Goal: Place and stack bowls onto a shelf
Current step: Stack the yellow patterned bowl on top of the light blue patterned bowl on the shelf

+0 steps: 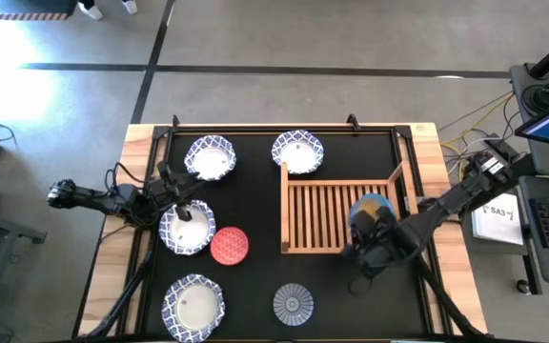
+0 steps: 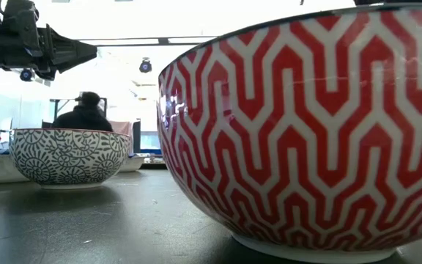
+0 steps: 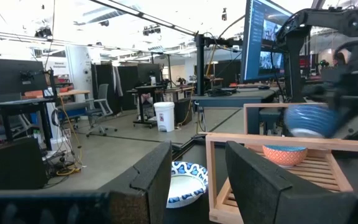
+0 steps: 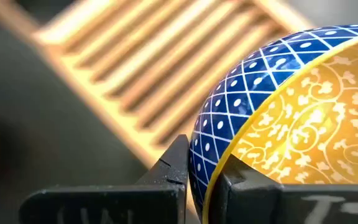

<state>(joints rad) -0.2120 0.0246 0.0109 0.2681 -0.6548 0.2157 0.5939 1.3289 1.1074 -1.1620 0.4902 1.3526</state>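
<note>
My right gripper [image 1: 374, 236] is shut on a small bowl [image 4: 291, 106] that is blue-latticed outside and yellow inside, over the right part of the light-wood slatted shelf [image 1: 324, 214]. In the left wrist view this bowl [image 3: 309, 120] hangs above an orange bowl [image 3: 284, 154] that sits on the shelf slats [image 3: 316, 171]. My left gripper [image 1: 185, 210] is open and hovers over a large blue-and-white bowl [image 1: 187, 231] at the table's left, touching nothing. A small red bowl [image 1: 229, 244] stands on its base beside that large bowl. My right gripper pinches the blue-and-yellow bowl by its rim [image 4: 207, 165], with one finger [image 4: 173, 163] outside on the blue wall and the other finger [image 4: 244, 180] inside on the yellow face. The bowl is lifted clear above the shelf, tilted in the hold.
Three more large blue-and-white bowls stand on the black mat: far left [image 1: 210, 157], far middle [image 1: 297, 151], near left [image 1: 194, 305]. A small grey radial bowl [image 1: 293, 304] sits near the front edge. The shelf's raised rails [image 1: 285, 205] border the slats. A person [image 2: 85, 114] sits beyond the table.
</note>
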